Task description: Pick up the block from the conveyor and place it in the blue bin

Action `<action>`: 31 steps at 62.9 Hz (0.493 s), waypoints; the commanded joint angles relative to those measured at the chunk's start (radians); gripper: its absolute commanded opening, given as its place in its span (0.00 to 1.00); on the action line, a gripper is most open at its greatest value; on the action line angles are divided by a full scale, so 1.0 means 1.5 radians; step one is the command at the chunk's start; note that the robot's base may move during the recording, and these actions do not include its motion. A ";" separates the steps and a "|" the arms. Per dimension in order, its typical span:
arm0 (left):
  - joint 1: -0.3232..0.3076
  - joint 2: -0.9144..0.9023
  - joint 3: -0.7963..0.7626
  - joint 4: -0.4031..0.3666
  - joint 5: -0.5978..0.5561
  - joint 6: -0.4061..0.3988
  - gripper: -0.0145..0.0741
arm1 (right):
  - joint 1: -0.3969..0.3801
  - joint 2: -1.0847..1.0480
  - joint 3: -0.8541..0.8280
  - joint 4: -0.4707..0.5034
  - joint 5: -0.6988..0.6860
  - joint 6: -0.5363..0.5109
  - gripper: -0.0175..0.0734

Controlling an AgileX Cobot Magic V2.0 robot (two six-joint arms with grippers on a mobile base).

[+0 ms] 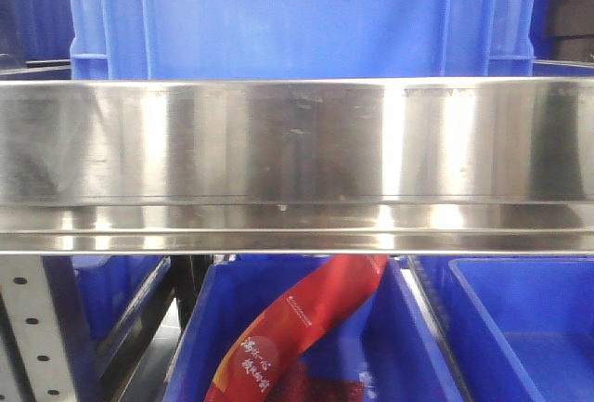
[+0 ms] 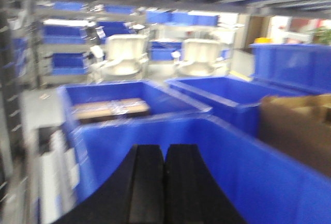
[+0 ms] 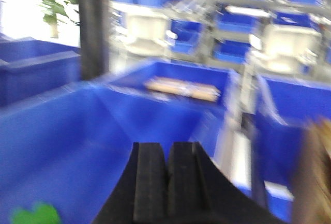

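Front-facing view shows no block and no belt surface: a steel rail (image 1: 297, 165) of the conveyor frame fills the middle band, blocking whatever rides above it. So block location: cannot tell, not visible in any view.

Blue bins: one tall crate (image 1: 297, 12) behind the rail, two open bins below it, the middle one (image 1: 408, 328) holding a red printed bag (image 1: 306, 323), another (image 1: 520, 318) at lower right.

Left pincer (image 2: 164, 182) has its pads pressed together, nothing between them, over a blue bin (image 2: 248, 172); a bin beyond holds wooden-looking slabs (image 2: 111, 109), a cardboard box (image 2: 297, 125) sits right. Right pincer (image 3: 168, 182) likewise closed and empty, over a blue bin (image 3: 67, 146) with a green object (image 3: 31, 216) at its near-left corner.

Risks, as I judge them:
- both wrist views heavily blurred, so aiming now is unreliable
- several near-identical bins, so a wrong-bin drop is likely
- rail hides belt, so the grab could be mistimed
- closed pincers would knock the block rather than grip it
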 commanded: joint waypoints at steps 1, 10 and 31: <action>0.018 -0.038 0.051 -0.008 0.000 -0.001 0.04 | -0.019 -0.037 0.046 -0.003 0.000 0.003 0.01; 0.051 -0.122 0.175 -0.009 -0.010 -0.001 0.04 | -0.035 -0.108 0.137 -0.003 0.000 0.003 0.01; 0.088 -0.354 0.413 -0.034 -0.044 -0.001 0.04 | -0.035 -0.295 0.385 0.068 0.006 0.014 0.01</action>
